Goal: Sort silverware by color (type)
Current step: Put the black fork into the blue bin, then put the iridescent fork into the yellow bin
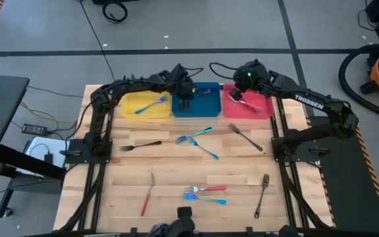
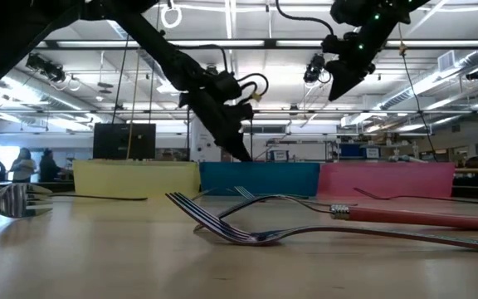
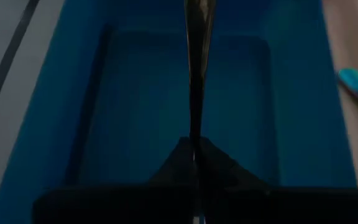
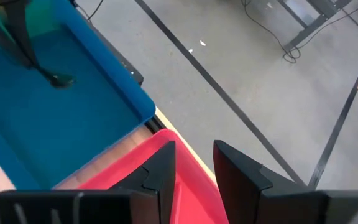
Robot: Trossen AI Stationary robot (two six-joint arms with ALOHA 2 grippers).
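Three trays stand in a row at the table's far edge: yellow (image 1: 131, 100), blue (image 1: 208, 105) and red (image 1: 263, 110). My left gripper (image 1: 184, 97) hangs over the blue tray, shut on a dark grey piece of silverware (image 3: 195, 74). My right gripper (image 4: 194, 149) is open and holds nothing, above the red tray's far rim (image 4: 123, 174). A blue-handled piece (image 1: 151, 105) lies in the yellow tray. A red-handled one (image 1: 245, 103) lies in the red tray. Several forks and other pieces lie flat on the wooden table (image 1: 295, 158). My left gripper pinches the dark piece's handle (image 3: 195, 134) between its two fingers, the piece running straight on from them. The fingers slant down into the blue tray from the table's left. Whether the piece's free end (image 4: 59, 79) touches the tray floor, I cannot tell.
On the table lie a dark fork (image 1: 140, 145), two teal-handled pieces (image 1: 195, 135), a dark fork (image 1: 245, 137), a red-handled fork (image 1: 147, 194), a red and a blue piece side by side (image 1: 206, 192), and a dark fork (image 1: 262, 194). People show in the room beyond.
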